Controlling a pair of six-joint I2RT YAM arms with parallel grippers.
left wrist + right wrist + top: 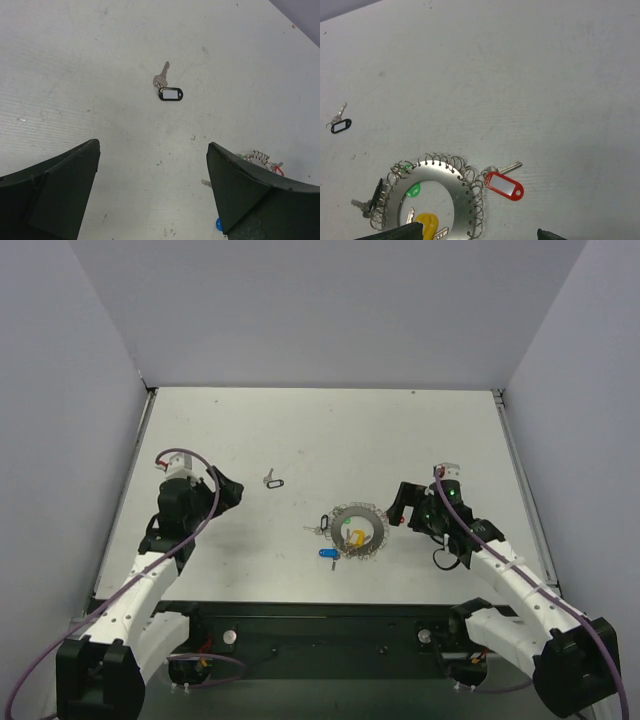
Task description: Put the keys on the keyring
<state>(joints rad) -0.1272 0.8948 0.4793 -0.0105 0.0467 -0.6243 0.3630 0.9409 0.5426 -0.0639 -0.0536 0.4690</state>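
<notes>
Left gripper (pixel 152 150) and right gripper (pixel 403 505) stand spread, holding nothing. The keyring (pixel 456 181) is partly cut off in the right wrist view

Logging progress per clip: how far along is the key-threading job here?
Done: the red-tagged key and others seem hooked on the keyring. In hand: nothing; the left gripper and right gripper are both open and empty. Left: the black-tagged key lies loose on the table, apart from the ring.

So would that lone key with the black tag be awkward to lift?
Probably: the key lies flat on the smooth table, so it may slide when nudged. Its black tag hangs on a small loop, so it would likely dangle.
</notes>
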